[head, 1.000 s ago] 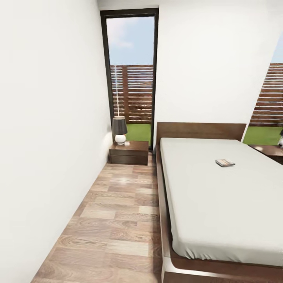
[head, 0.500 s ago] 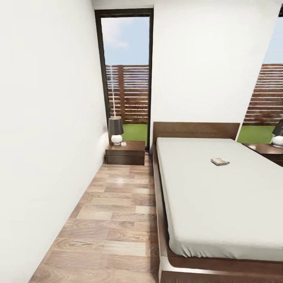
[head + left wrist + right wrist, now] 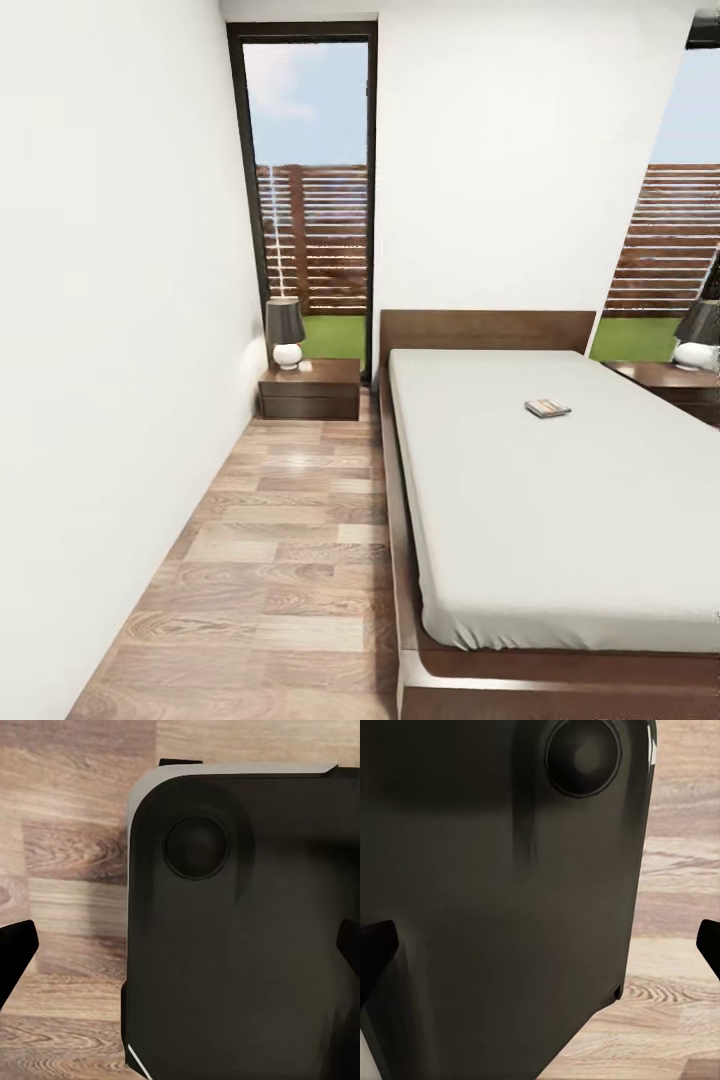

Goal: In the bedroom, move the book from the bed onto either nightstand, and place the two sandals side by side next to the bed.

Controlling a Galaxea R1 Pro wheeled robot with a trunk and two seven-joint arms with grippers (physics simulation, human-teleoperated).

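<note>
Left gripper [image 3: 180,952] and right gripper [image 3: 540,945] hanging over robot base [image 3: 240,945] and floor [image 3: 280,580], fingertips dark at frame edges, wide apart. Book [image 3: 547,407] flat on bed [image 3: 540,500], toward headboard; nightstand [image 3: 310,388] with lamp [image 3: 285,333] beside bed, by window

- The robot's body [image 3: 247,945] is a big dark grey block with a rounded corner and a thin pale edge.
- A round dark knob [image 3: 196,847] sits on it like a button.
- Black finger tips [image 3: 375,952] poke in at the sides.
</note>
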